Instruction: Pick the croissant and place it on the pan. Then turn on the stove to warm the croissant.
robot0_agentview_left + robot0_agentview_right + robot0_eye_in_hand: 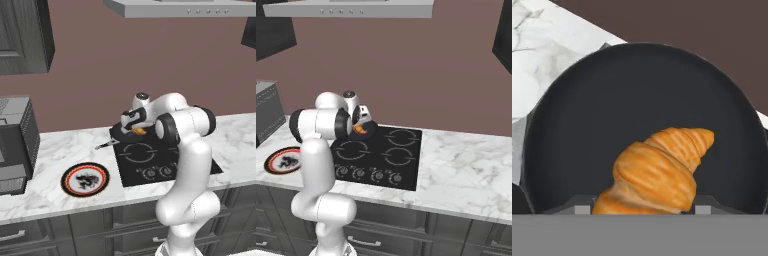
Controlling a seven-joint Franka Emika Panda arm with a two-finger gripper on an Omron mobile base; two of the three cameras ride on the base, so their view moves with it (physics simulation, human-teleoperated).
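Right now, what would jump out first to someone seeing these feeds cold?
The golden croissant against the round black pan, between the gripper fingertips. Next, the white arm bent over the stove on the marble counter, with the red-rimmed plate left of it.

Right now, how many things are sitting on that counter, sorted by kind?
Croissant: 1
Pan: 1
Plate: 1
Stove: 1
Grey box appliance: 1
Total: 5
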